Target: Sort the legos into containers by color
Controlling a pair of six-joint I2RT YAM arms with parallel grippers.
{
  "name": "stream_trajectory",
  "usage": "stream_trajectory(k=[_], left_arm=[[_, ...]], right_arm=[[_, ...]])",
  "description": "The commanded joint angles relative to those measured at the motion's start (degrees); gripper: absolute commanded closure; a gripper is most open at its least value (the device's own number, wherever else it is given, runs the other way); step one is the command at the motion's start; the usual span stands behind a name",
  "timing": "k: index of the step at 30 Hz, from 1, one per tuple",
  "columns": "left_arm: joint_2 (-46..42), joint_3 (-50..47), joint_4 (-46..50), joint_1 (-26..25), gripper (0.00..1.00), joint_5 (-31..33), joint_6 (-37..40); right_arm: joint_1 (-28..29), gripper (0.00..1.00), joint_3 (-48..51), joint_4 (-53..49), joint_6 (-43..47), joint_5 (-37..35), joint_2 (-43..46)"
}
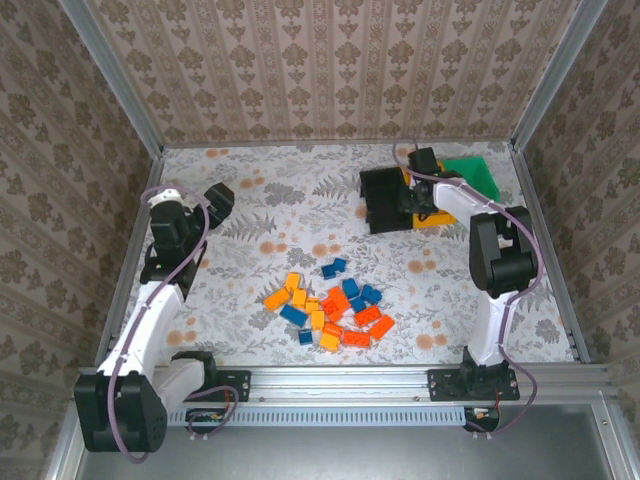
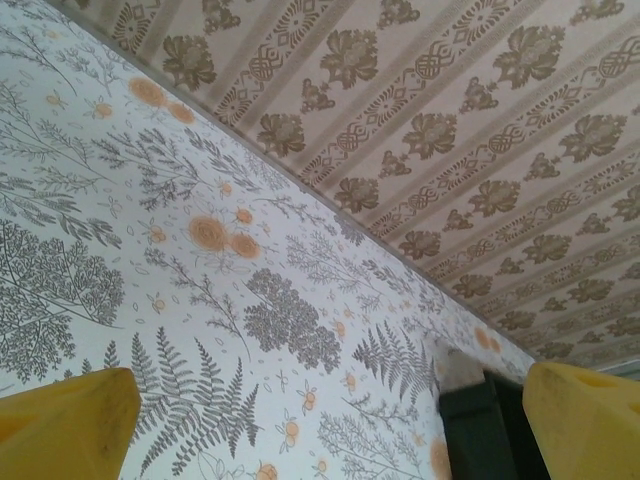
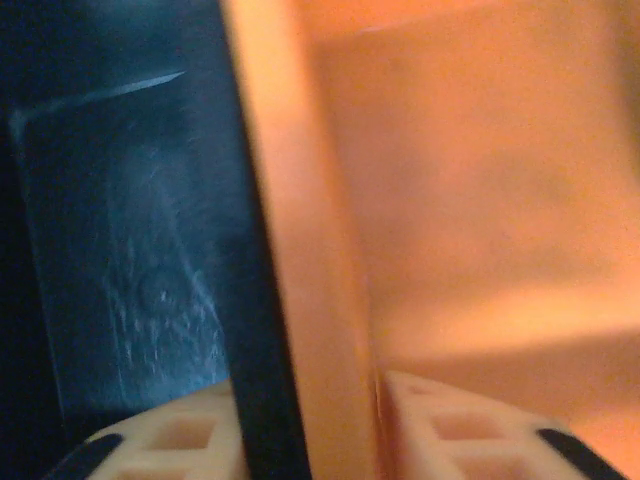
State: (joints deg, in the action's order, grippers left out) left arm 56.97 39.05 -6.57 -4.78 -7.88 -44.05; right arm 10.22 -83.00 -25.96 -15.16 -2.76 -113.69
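At the left, the left end effector (image 1: 218, 198) hangs above the bench (image 1: 260, 230), fingers spread wide and empty, probably parked clear of the work. Mid-bench, the legos (image 1: 330, 308) lie in a loose heap of yellow-orange, red-orange and blue, well apart from the containers (image 1: 400, 215) at the far right; whether any brick is already binned I cannot tell. There the right end effector (image 3: 310, 440) is pressed together on the wall shared by the black bin (image 3: 120, 250) and the orange bin (image 3: 480, 200), one finger inside each, likely to drag the row nearer the heap. The green bin (image 1: 472, 175) ends the row.
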Motion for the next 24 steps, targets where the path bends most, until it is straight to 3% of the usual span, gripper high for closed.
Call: stream_trajectory(k=[1,5,16,24], left_arm=[[-2.4,1.3,1.9,-1.1,0.0,0.7,-0.4],[-4.1,1.0,3.2,-2.0,0.0,0.7,-0.7],[-10.1,-2.7,5.2,-3.4,0.0,2.5,-1.2],[-11.7,-3.4,6.5,-3.4,0.0,2.1,-1.9]], right_arm=[[2.5,0.78,-1.4,-3.4,-3.6,-0.3,-2.4],[6.7,1.0,-3.1,-4.3,-7.4,-1.0,-3.2],[21.9,1.0,-7.2,-4.5,-22.0,-4.5,-4.9],[29.1,1.0,-12.2,-7.2,-29.2,-7.7,-8.1]])
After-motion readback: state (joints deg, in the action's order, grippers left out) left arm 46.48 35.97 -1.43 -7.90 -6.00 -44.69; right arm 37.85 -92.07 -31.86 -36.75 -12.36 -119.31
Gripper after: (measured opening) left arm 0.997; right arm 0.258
